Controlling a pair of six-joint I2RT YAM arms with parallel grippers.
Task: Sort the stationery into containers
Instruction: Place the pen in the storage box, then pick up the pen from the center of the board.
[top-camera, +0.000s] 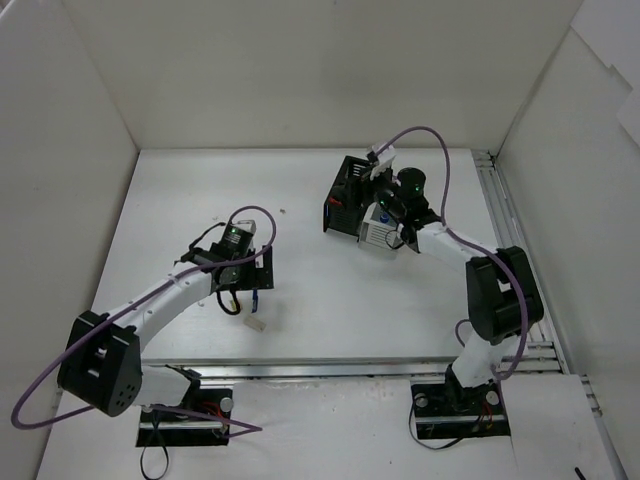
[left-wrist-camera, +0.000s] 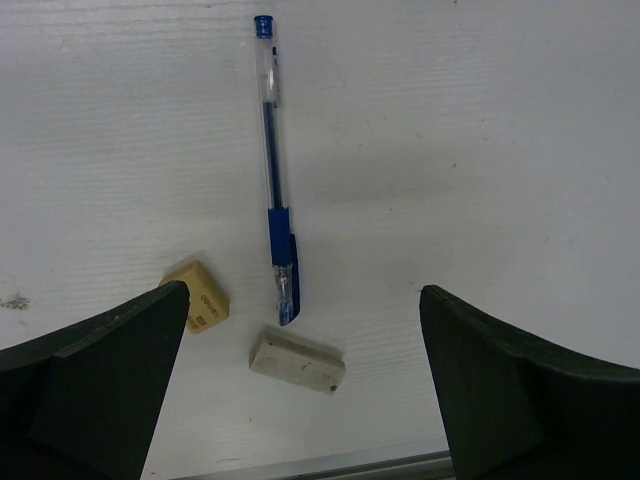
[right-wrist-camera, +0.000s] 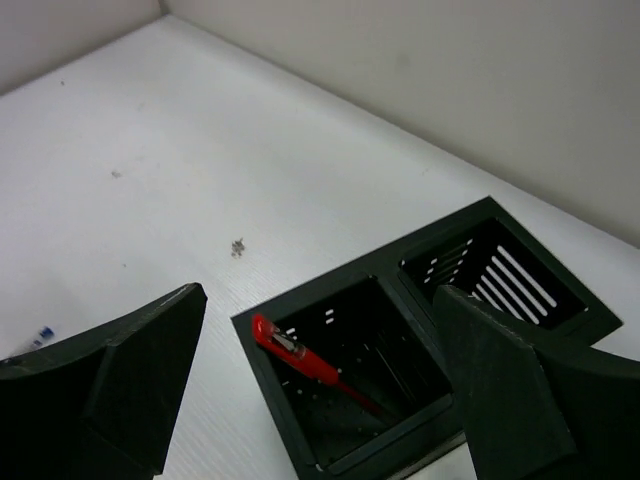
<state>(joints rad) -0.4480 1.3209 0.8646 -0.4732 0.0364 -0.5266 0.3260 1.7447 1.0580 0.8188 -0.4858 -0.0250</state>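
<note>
overhead on whole table (top-camera: 330, 290), left wrist close above pen (left-wrist-camera: 275, 170), right above black box (right-wrist-camera: 330, 420)

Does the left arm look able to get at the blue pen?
Probably yes: the left gripper hangs open over the blue pen, lying bare on the table; a beige eraser and a white eraser sit near its tip.

Beige eraser (left-wrist-camera: 200, 297): 8 o'clock corner tucked behind finger (left-wrist-camera: 100, 380). Red pen (right-wrist-camera: 300, 362): lower end lost in box (right-wrist-camera: 310, 298) shadow. Blue-tipped item (right-wrist-camera: 43, 333) at 9 o'clock: too small to identify.
</note>
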